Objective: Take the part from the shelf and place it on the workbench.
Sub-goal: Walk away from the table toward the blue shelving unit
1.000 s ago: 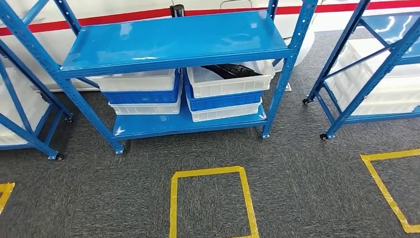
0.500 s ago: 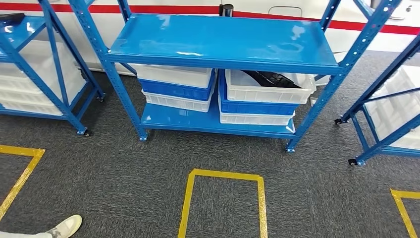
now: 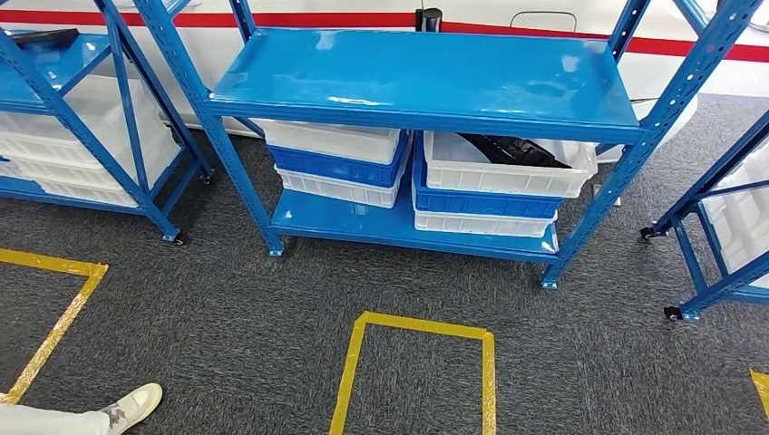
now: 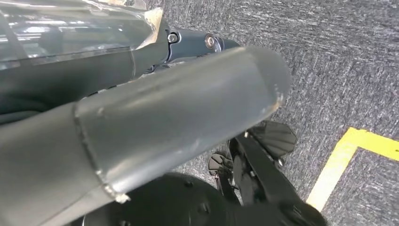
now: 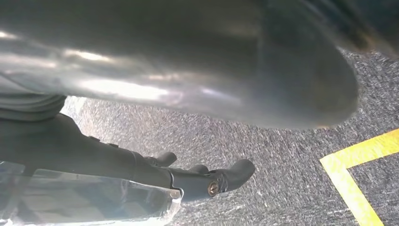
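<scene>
Black and long, the ribbed plastic part (image 3: 515,149) lies in the top white plastic crate (image 3: 504,169) of the right-hand stack, on the bottom level of the blue steel shelf rack (image 3: 426,82) straight ahead; that is where I judge I must go, so the step in hand is the approach; I would bring the body close and square to the rack before lifting an arm, then reach low under the glossy upper shelf, which overhangs the crate and leaves little room above the part. Both arms hang at my sides over the grey carpet; the left hand (image 4: 188,44) holds nothing that I can see, its fingers spread open; the right hand (image 5: 207,176) carries nothing, its dark fingers loosely apart. Around: a yellow tape square (image 3: 419,372) on the floor between me and the rack; a second crate stack (image 3: 334,163) beside the first; a person's pale shoe (image 3: 131,405) near my left, which I should not step towards; further blue racks at either side.
</scene>
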Controlling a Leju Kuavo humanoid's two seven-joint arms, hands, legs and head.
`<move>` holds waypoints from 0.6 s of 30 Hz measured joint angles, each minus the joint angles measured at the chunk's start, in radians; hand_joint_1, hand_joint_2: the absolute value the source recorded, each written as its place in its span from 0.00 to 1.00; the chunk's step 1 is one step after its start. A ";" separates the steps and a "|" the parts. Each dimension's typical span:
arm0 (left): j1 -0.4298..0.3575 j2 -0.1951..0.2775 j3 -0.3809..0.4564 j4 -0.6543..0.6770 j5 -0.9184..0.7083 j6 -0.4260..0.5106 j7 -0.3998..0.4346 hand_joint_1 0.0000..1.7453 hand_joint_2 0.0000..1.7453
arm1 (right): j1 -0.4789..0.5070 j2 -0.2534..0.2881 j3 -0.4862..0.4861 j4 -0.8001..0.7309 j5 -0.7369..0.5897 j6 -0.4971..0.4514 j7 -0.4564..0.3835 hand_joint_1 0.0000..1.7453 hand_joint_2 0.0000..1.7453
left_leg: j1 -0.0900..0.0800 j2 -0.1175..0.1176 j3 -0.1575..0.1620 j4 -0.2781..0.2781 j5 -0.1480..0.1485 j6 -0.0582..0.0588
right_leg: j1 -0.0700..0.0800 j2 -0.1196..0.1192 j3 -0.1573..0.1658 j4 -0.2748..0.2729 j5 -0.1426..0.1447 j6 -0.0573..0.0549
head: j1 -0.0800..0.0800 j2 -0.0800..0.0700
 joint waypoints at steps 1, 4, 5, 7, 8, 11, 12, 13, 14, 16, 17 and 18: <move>0.001 0.000 0.000 0.000 0.001 0.000 0.000 0.00 0.00 | 0.001 0.000 0.000 0.000 0.001 0.000 0.000 0.00 0.00 | 0.000 0.002 -0.020 0.024 0.006 0.002 | 0.002 -0.002 0.003 0.000 -0.003 -0.003 | 0.000 0.000; 0.002 0.001 0.001 0.000 0.004 0.000 0.000 0.00 0.00 | 0.001 0.000 0.000 0.000 0.004 0.000 0.000 0.00 0.00 | -0.008 0.005 0.026 -0.109 0.110 0.028 | 0.009 -0.004 0.017 -0.001 -0.015 -0.006 | 0.000 0.000; 0.001 0.001 0.002 0.000 0.004 0.001 0.000 0.00 0.00 | 0.001 0.002 0.000 0.000 0.005 0.000 0.000 0.00 0.00 | -0.014 0.010 0.056 -0.174 0.136 0.041 | 0.014 -0.006 0.021 -0.001 -0.020 -0.004 | 0.001 0.000; -0.003 0.002 0.003 0.000 0.005 0.003 0.000 0.00 0.00 | 0.000 0.004 0.000 0.000 0.006 0.000 0.000 0.00 0.00 | -0.024 0.019 0.091 -0.245 0.147 0.057 | 0.017 -0.010 0.024 -0.003 -0.030 0.003 | 0.002 0.000; -0.004 0.003 0.004 0.000 0.006 0.004 0.000 0.00 0.00 | -0.001 0.006 0.000 0.000 0.006 0.000 0.000 0.00 0.00 | -0.027 0.020 0.096 -0.250 0.138 0.060 | 0.017 -0.013 0.027 -0.006 -0.034 0.008 | 0.002 0.000; -0.003 -0.001 0.008 0.000 0.008 0.007 0.001 0.00 0.00 | -0.004 0.006 0.000 -0.001 0.011 0.000 0.000 0.00 0.00 | -0.023 0.010 0.129 -0.286 0.142 0.062 | 0.019 -0.019 0.036 0.004 -0.048 0.019 | 0.000 0.000; -0.002 -0.002 0.009 0.000 0.011 0.008 0.001 0.00 0.00 | -0.004 0.006 0.000 -0.002 0.013 0.000 0.000 0.00 0.00 | -0.019 0.008 0.142 -0.300 0.145 0.063 | 0.020 -0.016 0.022 0.039 -0.062 0.019 | 0.001 0.000; -0.001 -0.002 0.010 0.000 0.012 0.009 0.001 0.00 0.00 | -0.003 0.005 0.000 -0.002 0.015 0.000 0.000 0.00 0.00 | -0.015 0.006 0.150 -0.308 0.145 0.063 | 0.016 -0.010 -0.009 0.098 -0.083 0.018 | 0.002 0.000; -0.002 -0.003 0.010 0.000 0.014 0.009 0.001 0.00 0.00 | -0.003 0.004 0.000 -0.001 0.016 0.000 0.000 0.00 0.00 | -0.014 0.003 0.155 -0.310 0.142 0.064 | 0.014 -0.005 -0.050 0.166 -0.105 0.018 | 0.003 0.000; -0.002 -0.004 0.011 0.000 0.015 0.009 0.001 0.00 0.00 | -0.001 0.002 0.000 -0.001 0.016 0.000 0.000 0.00 0.00 | -0.012 -0.005 0.165 -0.309 0.132 0.061 | 0.006 -0.002 -0.120 0.258 -0.119 0.028 | 0.003 0.000; -0.001 -0.004 0.011 0.000 0.016 0.009 0.001 0.00 0.00 | -0.001 0.002 0.000 -0.001 0.017 0.000 0.000 0.00 0.00 | -0.011 -0.008 0.172 -0.309 0.125 0.057 | 0.001 -0.002 -0.130 0.251 -0.101 0.040 | 0.004 0.000; -0.001 -0.006 0.011 0.000 0.016 0.010 0.001 0.00 0.00 | -0.001 0.000 0.000 -0.001 0.018 0.000 0.000 0.00 0.00 | -0.008 -0.012 0.182 -0.307 0.117 0.052 | -0.004 -0.002 -0.121 0.206 -0.067 0.054 | 0.004 0.000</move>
